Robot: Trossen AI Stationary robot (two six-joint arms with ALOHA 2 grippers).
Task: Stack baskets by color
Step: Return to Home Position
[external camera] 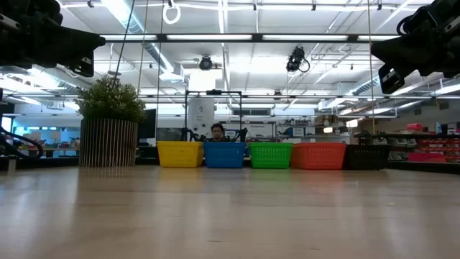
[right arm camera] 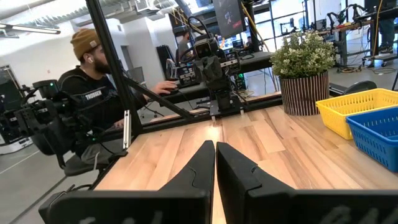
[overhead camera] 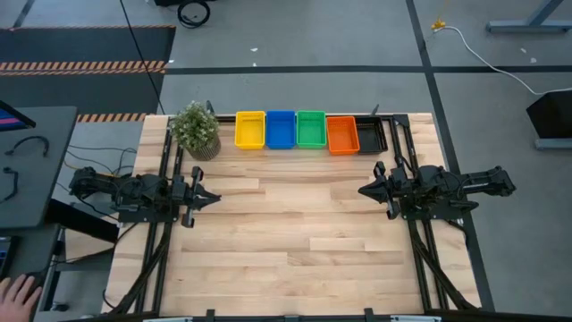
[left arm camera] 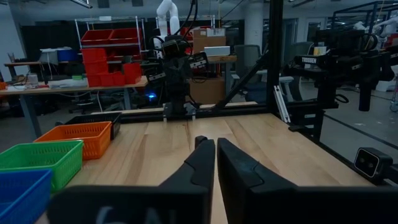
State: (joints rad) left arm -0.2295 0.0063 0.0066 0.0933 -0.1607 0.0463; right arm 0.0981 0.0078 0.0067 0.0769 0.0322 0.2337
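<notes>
Baskets (overhead camera: 308, 131) line the table's (overhead camera: 286, 241) far edge; left pincer (overhead camera: 214, 199) and right pincer (overhead camera: 362, 190) both closed, empty; person's shirt lettering (right arm camera: 101, 96) reads TROSSEN.

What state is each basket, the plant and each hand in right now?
Yellow basket: upright, empty.
Blue basket: upright, empty.
Green basket: upright, empty.
Orange basket: upright, empty.
Black basket: upright, empty.
Plant: upright, beside the row.
Left hand: shut, empty, raised.
Right hand: shut, empty, raised.

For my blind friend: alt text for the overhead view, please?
A yellow basket, blue basket, green basket, orange basket and black basket line the wooden table's far edge beside a potted plant. The left gripper and right gripper sit shut at either side.
</notes>
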